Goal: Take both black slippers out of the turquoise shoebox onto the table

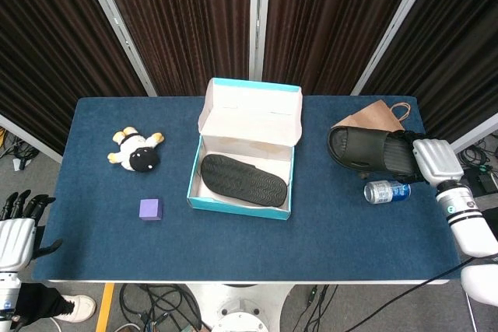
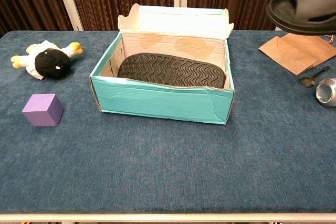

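The turquoise shoebox stands open at mid-table with its lid up. One black slipper lies sole-up inside it. My right hand holds the other black slipper in the air over the table's right side, above the paper bag and the can. In the chest view only the slipper shows, not the hand. My left hand hangs off the table's left front corner, fingers spread and holding nothing.
A brown paper bag, a spoon and a drink can lie at the right. A plush toy and a purple cube sit at the left.
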Controlling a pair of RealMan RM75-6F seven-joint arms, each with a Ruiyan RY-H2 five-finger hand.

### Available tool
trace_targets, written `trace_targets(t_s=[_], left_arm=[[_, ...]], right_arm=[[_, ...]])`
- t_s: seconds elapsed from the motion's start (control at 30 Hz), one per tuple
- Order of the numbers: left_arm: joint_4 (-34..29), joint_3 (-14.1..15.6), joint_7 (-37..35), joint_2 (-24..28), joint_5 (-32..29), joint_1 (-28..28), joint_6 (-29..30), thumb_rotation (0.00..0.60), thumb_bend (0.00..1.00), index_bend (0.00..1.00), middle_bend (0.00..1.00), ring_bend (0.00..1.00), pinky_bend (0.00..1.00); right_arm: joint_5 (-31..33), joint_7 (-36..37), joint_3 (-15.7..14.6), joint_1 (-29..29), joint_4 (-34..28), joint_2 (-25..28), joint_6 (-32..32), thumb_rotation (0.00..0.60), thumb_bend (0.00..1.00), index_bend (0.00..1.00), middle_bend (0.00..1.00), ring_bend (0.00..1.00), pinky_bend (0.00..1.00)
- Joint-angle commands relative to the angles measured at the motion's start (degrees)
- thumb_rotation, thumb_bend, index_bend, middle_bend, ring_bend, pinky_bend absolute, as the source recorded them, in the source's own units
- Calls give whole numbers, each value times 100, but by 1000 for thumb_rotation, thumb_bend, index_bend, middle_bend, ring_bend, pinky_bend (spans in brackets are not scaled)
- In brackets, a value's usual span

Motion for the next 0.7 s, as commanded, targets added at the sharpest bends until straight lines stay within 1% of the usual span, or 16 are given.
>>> trace_targets(t_s=[0.03,0.13,0.17,0.2,0.23,0.27,0.3,0.37,0.4,0.5,0.6,0.7], left_arm=[[-45,17,28,29,6,13,15,600,0,206,167,52,46],[-100,26,60,66,-9,43,47,600,0,206,167,52,46],[-113,31,64,75,-16,55,56,600,0,206,167,52,46],[-125,35,68,84,-22,66,64,600,0,206,167,52,46],[-139,38,76,93,-34,80,76,600,0,206,167,52,46],[-143,41,80,97,-43,91,84,600,0,206,167,52,46],[-145,44,82,100,-53,102,90,600,0,206,167,52,46],[-135,56,74,105,-57,124,105,600,0,206,167,52,46],[-131,57,71,105,-55,128,111,600,0,206,166,52,46],[-137,53,67,107,-47,132,125,600,0,206,167,52,46],[-139,45,75,111,-42,120,115,600,0,206,167,52,46],[-142,35,62,113,-35,114,119,600,0,206,166,52,46]], right_arm=[[157,31,19,149,665,-477,-541,600,210,488,370,302,473],[231,-17,70,348,1157,-891,-924,600,210,381,315,223,363],[258,-40,76,410,1308,-1006,-1053,600,209,317,275,172,298],[294,-82,75,474,1457,-1110,-1197,600,203,223,208,103,205],[356,-197,51,569,1638,-1213,-1419,600,184,137,135,54,124],[417,-321,25,643,1750,-1265,-1589,600,140,53,59,12,48],[492,-464,8,709,1836,-1305,-1711,600,89,13,17,0,9],[675,-769,8,809,1896,-1351,-1814,600,10,0,0,0,0],[715,-859,22,831,1860,-1338,-1795,600,0,0,0,0,0],[773,-1051,84,839,1574,-1153,-1636,600,0,0,0,0,0],[806,-1227,128,821,1146,-810,-1486,600,0,0,0,0,0],[756,-1264,226,779,522,-374,-1295,600,0,0,0,0,0]])
